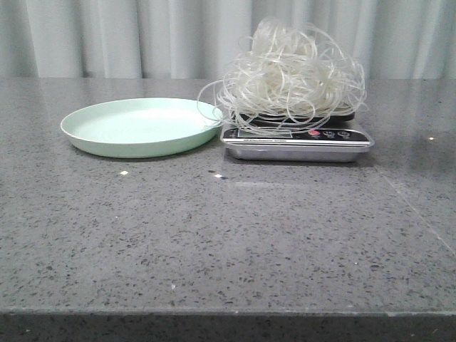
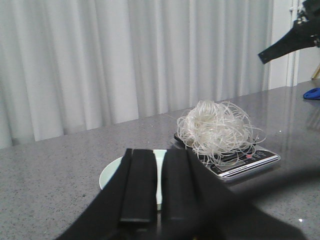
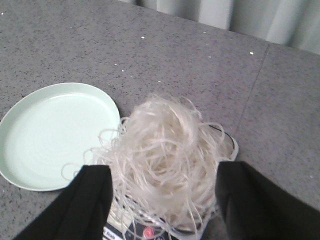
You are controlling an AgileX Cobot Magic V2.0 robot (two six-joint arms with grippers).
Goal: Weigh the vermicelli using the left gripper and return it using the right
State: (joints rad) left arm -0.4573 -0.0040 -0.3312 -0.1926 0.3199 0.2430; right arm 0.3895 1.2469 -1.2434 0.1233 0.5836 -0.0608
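The vermicelli [image 1: 288, 71], a fluffy tangle of whitish glassy strands, sits on a small silver kitchen scale [image 1: 296, 139] at the back right of centre. A few loops hang over the rim of the empty pale mint-green plate [image 1: 139, 127] to its left. Neither gripper shows in the front view. My right gripper [image 3: 165, 170] is open and above the vermicelli [image 3: 167, 145], one finger on each side, apart from it. My left gripper [image 2: 159, 155] is shut and empty, back from the plate [image 2: 107, 175], with the vermicelli [image 2: 216, 127] and scale [image 2: 250, 162] beyond it.
The grey speckled stone table [image 1: 214, 242] ends at a front edge near the camera. White curtains [image 1: 142, 35] hang behind it. The right arm [image 2: 290, 42] shows high above the scale in the left wrist view. A blue object [image 2: 312, 93] lies far off.
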